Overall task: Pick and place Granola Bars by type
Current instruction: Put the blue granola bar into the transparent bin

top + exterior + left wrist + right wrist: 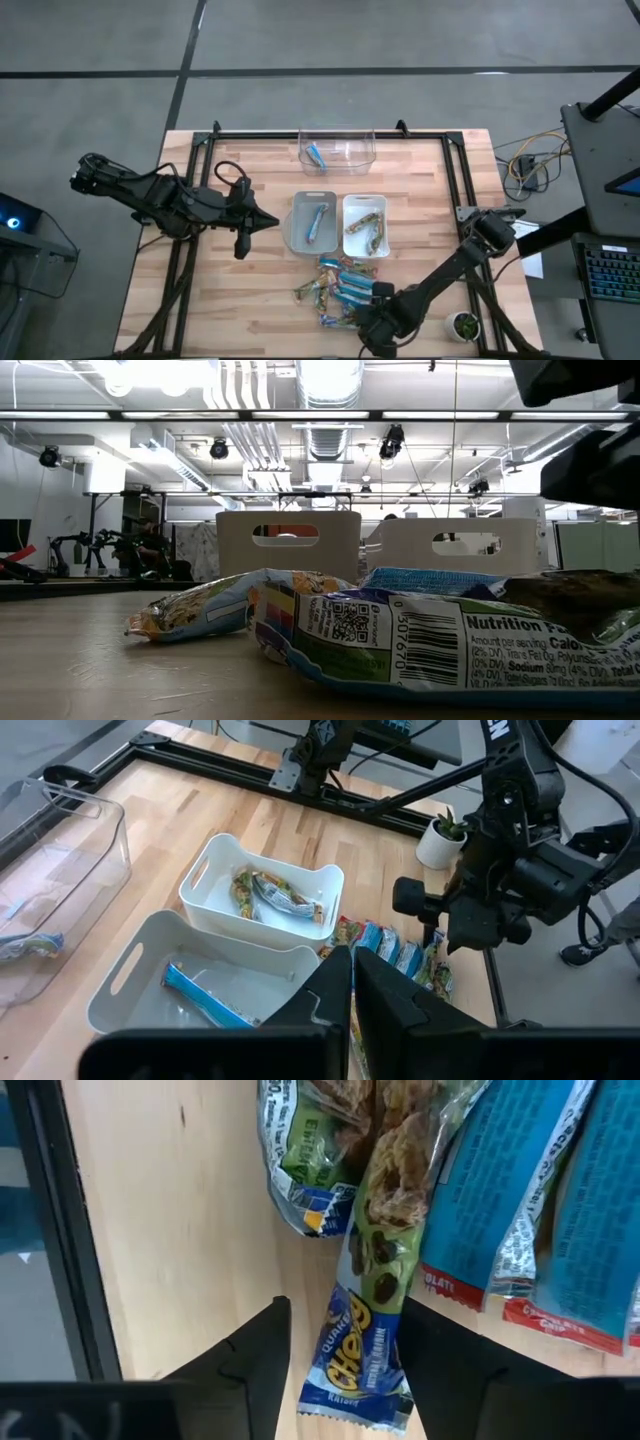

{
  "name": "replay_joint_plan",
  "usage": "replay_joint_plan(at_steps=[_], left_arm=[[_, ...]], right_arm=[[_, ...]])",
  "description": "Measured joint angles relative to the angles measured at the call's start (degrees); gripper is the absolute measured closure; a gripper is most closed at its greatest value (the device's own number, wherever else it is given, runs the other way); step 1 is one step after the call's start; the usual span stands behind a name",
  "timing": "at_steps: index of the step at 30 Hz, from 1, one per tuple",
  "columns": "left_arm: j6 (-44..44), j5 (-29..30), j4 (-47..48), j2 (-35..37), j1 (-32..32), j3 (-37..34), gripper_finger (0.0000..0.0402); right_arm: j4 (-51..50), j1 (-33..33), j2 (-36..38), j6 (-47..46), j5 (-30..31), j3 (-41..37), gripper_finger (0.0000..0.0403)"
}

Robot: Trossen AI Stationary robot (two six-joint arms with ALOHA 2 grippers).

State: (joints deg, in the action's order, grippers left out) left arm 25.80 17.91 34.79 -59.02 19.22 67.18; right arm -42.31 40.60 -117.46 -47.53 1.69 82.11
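Note:
A pile of granola bars, blue ones and greenish-gold ones, lies near the table's front edge. My right gripper points down over the pile's near right part, open. In its wrist view the gripper stands astride one greenish "Chewy" bar that lies flat on the wood; bare wood shows between one finger and the wrapper. The grey bin holds a blue bar, and the white bin holds greenish bars. My left gripper hovers shut, left of the grey bin.
A clear bin at the far edge holds one blue bar. A small potted plant stands at the front right corner. Black frame rails run along the table's far and side edges. Bare wood lies front left.

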Motion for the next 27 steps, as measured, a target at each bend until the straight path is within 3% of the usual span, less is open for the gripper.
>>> replay_joint_plan(at_steps=[6,19,27], left_arm=[[0.0,0.0,0.0,0.0,0.0,0.0,0.0401],[0.0,0.0,0.0,0.0,0.0,0.0,0.0401],[0.0,0.0,0.3,0.0,0.0,0.0,0.0401]], right_arm=[[0.1,0.0,-0.6,-0.1,-0.4,0.0,0.0255],[0.3,0.0,-0.3,-0.3,-0.6,-0.2,0.0352],[-0.9,0.0,1.1,-0.7,-0.7,-0.2,0.0364]])
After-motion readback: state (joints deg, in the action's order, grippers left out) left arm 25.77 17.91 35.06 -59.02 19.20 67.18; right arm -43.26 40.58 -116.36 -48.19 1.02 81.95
